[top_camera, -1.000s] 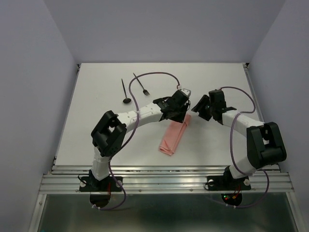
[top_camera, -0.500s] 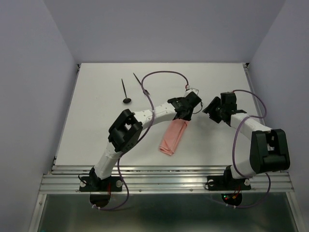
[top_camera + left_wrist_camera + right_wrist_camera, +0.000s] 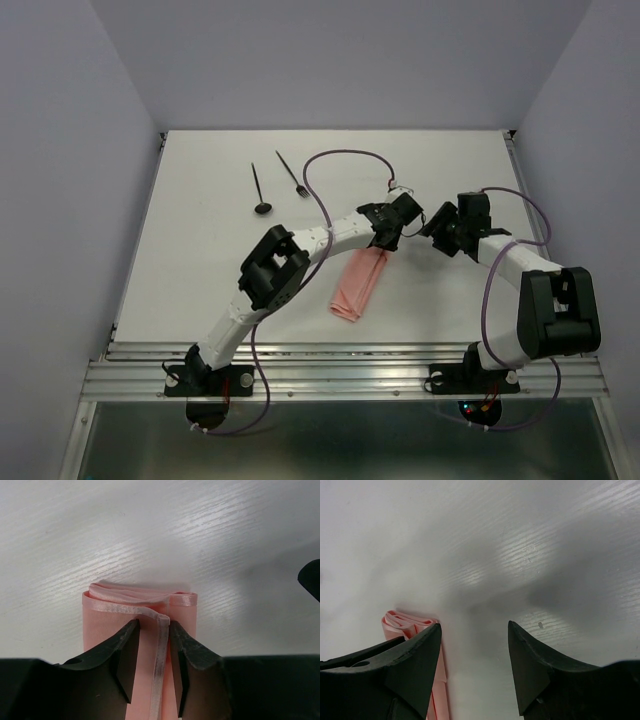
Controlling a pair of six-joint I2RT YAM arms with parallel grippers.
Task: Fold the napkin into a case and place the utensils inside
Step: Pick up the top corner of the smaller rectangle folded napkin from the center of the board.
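Overhead and wrist views, fold nearly finished. The napkin (image 3: 358,287) lies at centre frame as a narrow folded strip, slanting from lower left to upper right. It is flat on the white surface (image 3: 200,260) and has not shifted in the last half second. A second ago its upper end looked broader and sat under my left arm. Since then that arm has stretched further toward the upper right, and the left gripper (image 3: 384,240) now sits over the strip's upper end. In the left wrist view its jaws stand close together with a hemmed edge of the cloth running up between them. I cannot tell whether they pinch that edge or merely straddle it. The right gripper (image 3: 430,230) has drawn back toward the right. It is spread wide and holds nothing, poised over bare surface just beside the same end. The fork (image 3: 293,175) and spoon (image 3: 260,190) lie side by side in the upper left, well apart from the cloth, where they were a second ago. I judge the folding close to done, with the loading of the utensils not yet begun.
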